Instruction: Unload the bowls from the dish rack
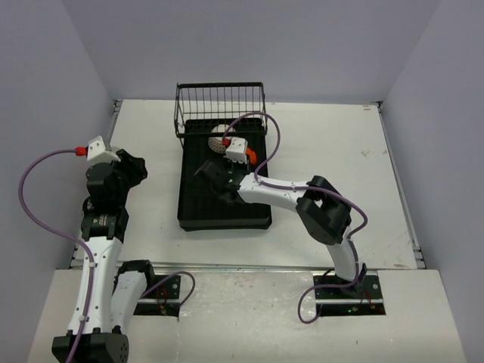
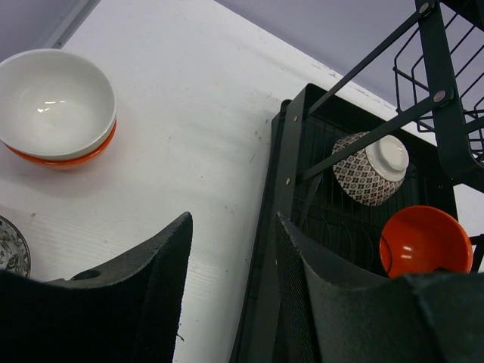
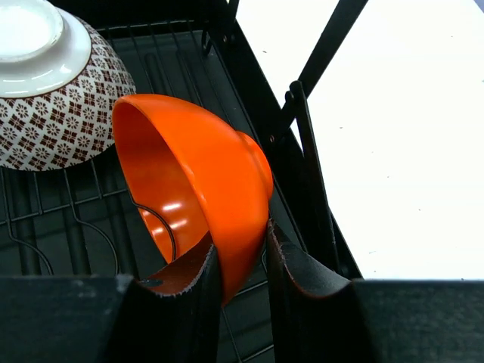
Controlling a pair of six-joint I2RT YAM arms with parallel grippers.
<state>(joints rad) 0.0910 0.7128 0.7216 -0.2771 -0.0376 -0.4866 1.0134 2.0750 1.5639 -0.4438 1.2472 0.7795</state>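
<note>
The black dish rack [image 1: 198, 204] lies mid-table with its wire basket [image 1: 220, 106] at the far end. An orange bowl [image 3: 197, 174] stands on edge in the rack, and my right gripper [image 3: 240, 238] is shut on its rim, one finger inside and one outside. It also shows in the top view [image 1: 251, 156]. A brown-and-white patterned bowl [image 3: 53, 98] leans upside down beside it, to the left in the right wrist view. My left gripper [image 2: 233, 227] is open and empty, above the table just left of the rack's edge [image 2: 281, 197].
A white bowl stacked in an orange one [image 2: 57, 106] sits on the table left of the rack. The edge of a patterned dish [image 2: 9, 253] lies nearer the arm. The rack's diagonal basket struts [image 2: 363, 140] rise over the patterned bowl.
</note>
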